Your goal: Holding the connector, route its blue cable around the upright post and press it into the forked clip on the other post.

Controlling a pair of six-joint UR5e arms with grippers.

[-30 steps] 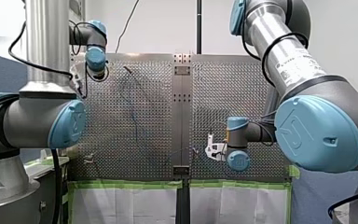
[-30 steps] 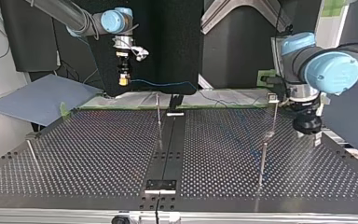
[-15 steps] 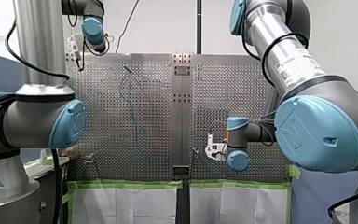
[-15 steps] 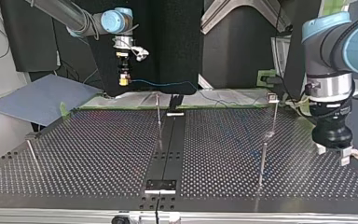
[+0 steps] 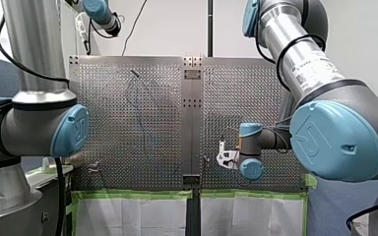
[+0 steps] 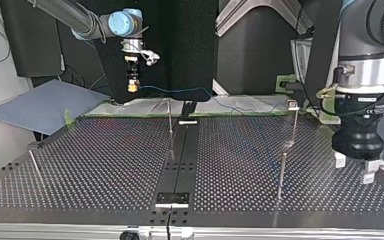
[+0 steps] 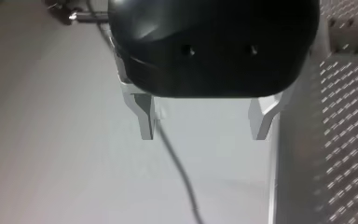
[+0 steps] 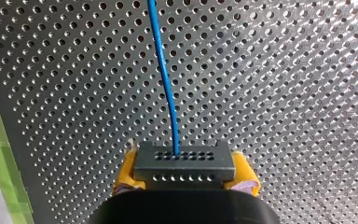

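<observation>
In the right wrist view my right gripper (image 8: 184, 179) is shut on the black connector (image 8: 184, 163), held between its yellow pads (image 8: 125, 176). The blue cable (image 8: 165, 84) runs from the connector out over the perforated plate. In the top view that gripper (image 6: 130, 84) hangs above the plate's far edge, and the cable (image 6: 180, 91) trails toward the view's right. A thin upright post (image 6: 170, 117) stands near the middle strip. Another post carries the clip (image 6: 292, 105) further right. My left gripper (image 6: 353, 167) hangs open and empty near the plate's right edge, its metal fingers (image 7: 145, 119) wide apart.
A short post (image 6: 34, 165) stands near the left corner of the plate (image 6: 105, 165) in the top view. A grey board (image 6: 45, 105) lies beyond the plate's far left edge. Green tape (image 5: 138, 194) lines the plate's near edge in the front view.
In the top view my left arm has swung nearer, past the clip post, toward the plate's right edge; in the front view it has climbed toward the upper left corner. My right arm has kept still.
</observation>
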